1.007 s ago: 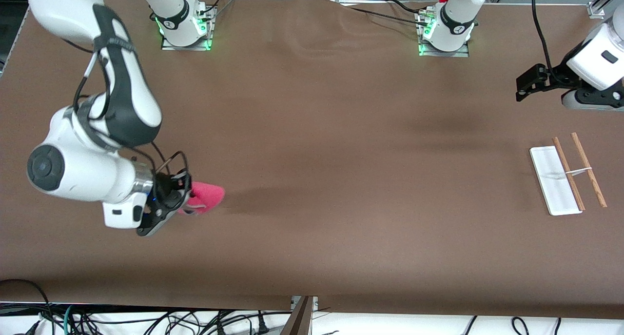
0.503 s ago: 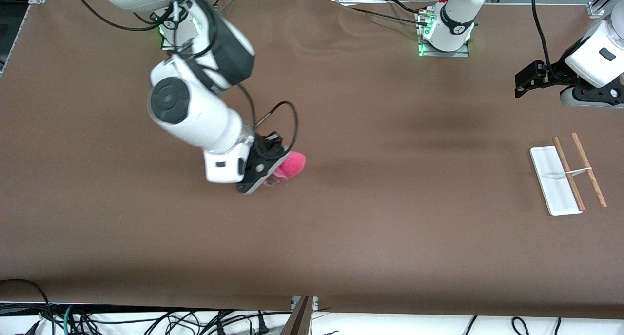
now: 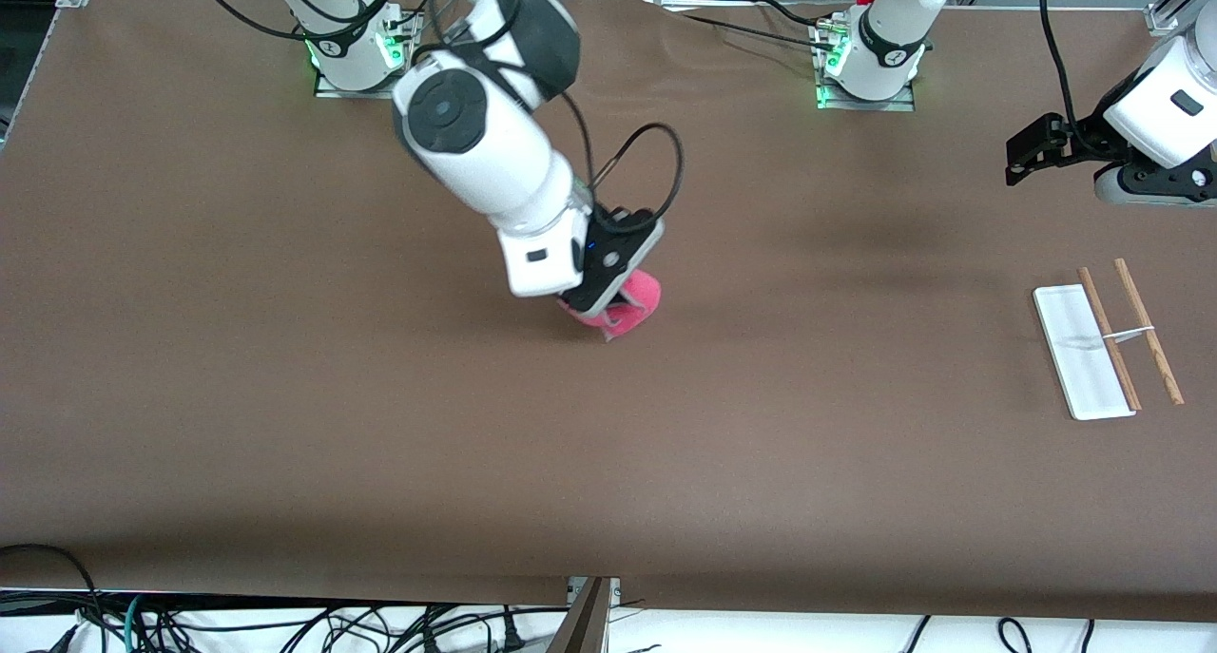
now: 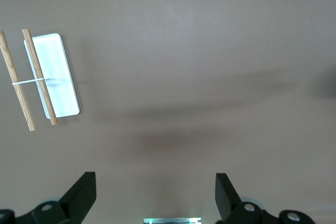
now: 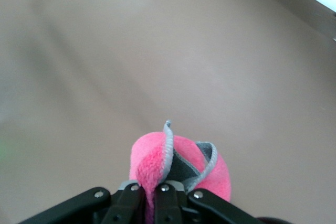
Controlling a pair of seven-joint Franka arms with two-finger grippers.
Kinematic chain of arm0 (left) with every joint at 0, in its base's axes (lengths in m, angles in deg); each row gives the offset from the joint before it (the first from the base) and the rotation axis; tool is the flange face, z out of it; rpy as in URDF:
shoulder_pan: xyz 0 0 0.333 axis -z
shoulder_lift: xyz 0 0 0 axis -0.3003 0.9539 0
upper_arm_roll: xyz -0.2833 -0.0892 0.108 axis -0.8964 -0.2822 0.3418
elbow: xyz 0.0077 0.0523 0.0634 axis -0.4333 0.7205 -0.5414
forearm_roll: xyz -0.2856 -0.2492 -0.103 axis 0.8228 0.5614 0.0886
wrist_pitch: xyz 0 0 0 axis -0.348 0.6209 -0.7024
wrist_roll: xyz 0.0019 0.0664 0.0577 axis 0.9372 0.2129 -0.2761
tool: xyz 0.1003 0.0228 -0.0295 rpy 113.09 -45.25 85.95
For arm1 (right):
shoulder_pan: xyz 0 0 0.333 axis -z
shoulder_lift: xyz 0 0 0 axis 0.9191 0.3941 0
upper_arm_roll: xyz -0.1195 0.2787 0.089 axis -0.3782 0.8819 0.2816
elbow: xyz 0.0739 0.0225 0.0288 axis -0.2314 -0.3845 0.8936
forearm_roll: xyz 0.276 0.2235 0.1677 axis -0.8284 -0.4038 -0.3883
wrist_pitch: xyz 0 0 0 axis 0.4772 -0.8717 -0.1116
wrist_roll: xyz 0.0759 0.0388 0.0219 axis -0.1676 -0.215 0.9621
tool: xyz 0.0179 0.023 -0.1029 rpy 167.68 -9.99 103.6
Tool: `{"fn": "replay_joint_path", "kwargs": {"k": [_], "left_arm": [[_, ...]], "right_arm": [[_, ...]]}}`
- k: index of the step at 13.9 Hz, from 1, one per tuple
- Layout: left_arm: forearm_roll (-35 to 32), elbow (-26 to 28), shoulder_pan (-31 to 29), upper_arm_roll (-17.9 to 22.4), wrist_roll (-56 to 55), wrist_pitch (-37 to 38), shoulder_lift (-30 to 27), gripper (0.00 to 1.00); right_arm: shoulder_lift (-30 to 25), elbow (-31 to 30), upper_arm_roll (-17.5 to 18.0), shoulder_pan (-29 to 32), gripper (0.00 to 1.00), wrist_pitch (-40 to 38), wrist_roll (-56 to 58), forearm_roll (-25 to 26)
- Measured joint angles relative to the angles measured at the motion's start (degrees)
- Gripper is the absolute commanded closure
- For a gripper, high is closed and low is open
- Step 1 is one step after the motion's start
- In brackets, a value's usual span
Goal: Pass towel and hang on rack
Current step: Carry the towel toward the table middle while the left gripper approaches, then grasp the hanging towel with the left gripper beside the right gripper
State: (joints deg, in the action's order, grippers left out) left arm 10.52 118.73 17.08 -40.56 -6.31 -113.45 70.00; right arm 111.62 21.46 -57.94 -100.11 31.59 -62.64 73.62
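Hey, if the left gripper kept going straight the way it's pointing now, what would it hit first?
Probably just the bare table. The open left gripper points down at brown surface, with the rack off to one side of its line. Depth is hard to judge.

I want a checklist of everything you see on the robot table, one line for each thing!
Surface: brown table, bare over most of its area.
Job's things: pink towel bunched up and hanging from the right gripper; rack lying at the left arm's end of the table.
Clutter: nothing seen.
Grippers: right gripper shut on the towel over the table's middle; left gripper open, waiting above the table near the rack.
Cables: black cable looping off the right wrist; a tangle under the table's edge.
Surroundings: metal frame along the edge.
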Motion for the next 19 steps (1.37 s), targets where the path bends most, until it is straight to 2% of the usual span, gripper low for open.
{"fn": "replay_joint_path", "kwargs": {"k": [2,5,8,12,15,17,19], "left_arm": [[0.0,0.4,0.6,-0.7,0.0,-1.0,0.4,0.00],[1.1,4.5,1.4,-1.2,1.3,-2.4,1.2,0.00],[2.9,9.6,1.3,-1.2,14.6,-10.4,1.9,0.00],[8.9,16.4,1.1,-1.0,30.9,-19.8,1.8,0.00],[13.9,21.2,1.1,-1.0,38.8,-25.9,1.8,0.00],[18.1,23.9,1.2,-1.1,42.1,-27.0,1.8,0.00],[21.5,26.6,1.4,-3.2,43.8,-28.2,1.7,0.00]], "right_arm": [[0.0,0.0,0.0,-1.8,1.00,0.7,-0.1,0.0],[0.0,0.0,0.1,-3.8,1.00,1.7,-0.1,0.0],[0.0,0.0,0.1,-5.8,1.00,2.9,-0.1,0.3],[0.0,0.0,0.1,-7.1,1.00,5.8,-0.1,0.8],[0.0,0.0,0.1,-7.5,1.00,7.3,0.0,1.0],[0.0,0.0,0.1,-7.9,1.00,7.7,0.0,1.4],[0.0,0.0,0.1,-8.1,1.00,7.8,0.0,1.5]]}}
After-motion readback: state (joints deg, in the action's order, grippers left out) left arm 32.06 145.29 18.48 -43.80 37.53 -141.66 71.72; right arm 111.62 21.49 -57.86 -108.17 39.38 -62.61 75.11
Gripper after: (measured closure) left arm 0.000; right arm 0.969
